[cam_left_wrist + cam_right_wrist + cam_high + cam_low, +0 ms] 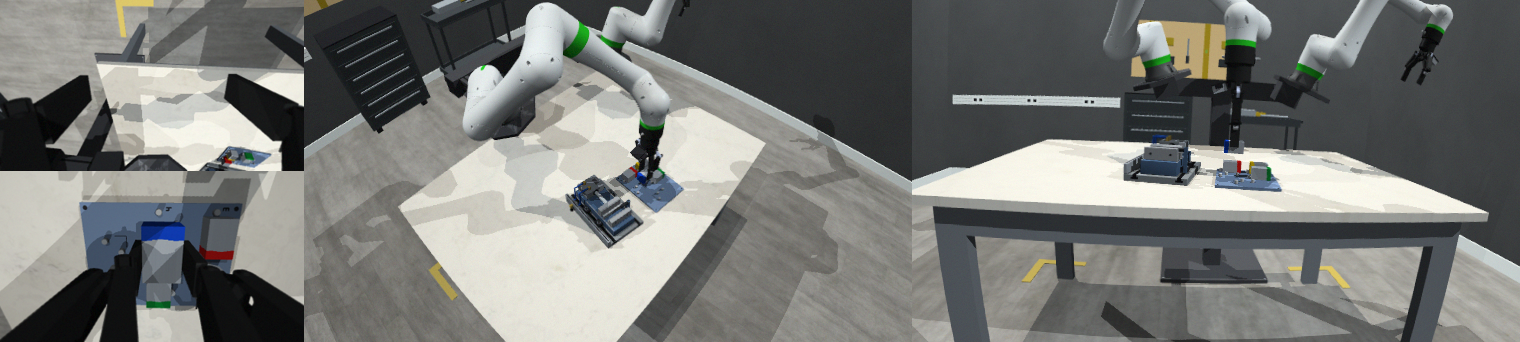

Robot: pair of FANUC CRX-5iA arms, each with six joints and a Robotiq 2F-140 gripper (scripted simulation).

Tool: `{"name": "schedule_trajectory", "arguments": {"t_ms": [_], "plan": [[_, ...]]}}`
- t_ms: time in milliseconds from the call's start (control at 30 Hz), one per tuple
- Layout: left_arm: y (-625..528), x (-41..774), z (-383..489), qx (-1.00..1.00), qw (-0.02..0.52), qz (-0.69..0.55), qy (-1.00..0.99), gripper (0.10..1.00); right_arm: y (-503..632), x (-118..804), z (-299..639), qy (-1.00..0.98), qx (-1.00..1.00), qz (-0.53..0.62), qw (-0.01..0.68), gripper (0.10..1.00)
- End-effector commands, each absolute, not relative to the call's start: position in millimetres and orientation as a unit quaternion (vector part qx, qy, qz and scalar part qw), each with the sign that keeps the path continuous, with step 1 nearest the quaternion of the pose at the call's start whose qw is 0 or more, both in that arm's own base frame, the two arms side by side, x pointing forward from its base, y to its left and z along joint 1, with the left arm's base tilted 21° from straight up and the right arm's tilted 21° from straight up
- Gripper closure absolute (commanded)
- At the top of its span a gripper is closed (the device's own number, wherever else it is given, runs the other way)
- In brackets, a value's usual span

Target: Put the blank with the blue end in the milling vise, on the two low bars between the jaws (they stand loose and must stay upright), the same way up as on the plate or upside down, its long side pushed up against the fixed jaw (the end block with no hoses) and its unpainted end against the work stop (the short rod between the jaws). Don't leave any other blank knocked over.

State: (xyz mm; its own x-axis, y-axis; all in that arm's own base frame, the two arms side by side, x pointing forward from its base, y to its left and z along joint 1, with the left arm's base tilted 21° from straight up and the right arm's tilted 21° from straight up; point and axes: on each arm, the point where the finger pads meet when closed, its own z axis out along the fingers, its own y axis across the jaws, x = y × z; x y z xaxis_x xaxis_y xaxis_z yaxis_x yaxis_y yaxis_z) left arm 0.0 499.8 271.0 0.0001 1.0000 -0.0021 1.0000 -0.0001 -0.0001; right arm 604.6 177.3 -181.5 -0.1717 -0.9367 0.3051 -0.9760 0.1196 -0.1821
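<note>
The blank with the blue end is off the plate, in the right gripper. Its fingers are shut on the blank's two sides, and it hangs above the blue plate. The milling vise stands beside the plate. Its fixed jaw is the end block without hoses. The two low bars and the work stop cannot be made out clearly. The left gripper is open and empty, high up and far from the plate.
The red-ended blank and green-ended blank are on the plate, as is a yellow-ended blank, hidden in the right wrist view. Small pegs stick up from the plate. Blue hoses are at the vise's other end.
</note>
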Motion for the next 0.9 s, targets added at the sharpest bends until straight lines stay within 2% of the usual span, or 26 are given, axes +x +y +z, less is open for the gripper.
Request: {"name": "schedule_trajectory", "arguments": {"t_ms": [0,867], "plan": [[500.0,0.0,272.0,0.707,0.0,0.0,0.707,0.098,180.0,604.5,-175.2,-0.746,0.641,0.172,0.056,0.999],[500.0,0.0,272.0,0.707,0.0,0.0,0.707,0.098,196.6,597.7,-127.9,-0.746,0.641,0.172,0.056,0.999]]}}
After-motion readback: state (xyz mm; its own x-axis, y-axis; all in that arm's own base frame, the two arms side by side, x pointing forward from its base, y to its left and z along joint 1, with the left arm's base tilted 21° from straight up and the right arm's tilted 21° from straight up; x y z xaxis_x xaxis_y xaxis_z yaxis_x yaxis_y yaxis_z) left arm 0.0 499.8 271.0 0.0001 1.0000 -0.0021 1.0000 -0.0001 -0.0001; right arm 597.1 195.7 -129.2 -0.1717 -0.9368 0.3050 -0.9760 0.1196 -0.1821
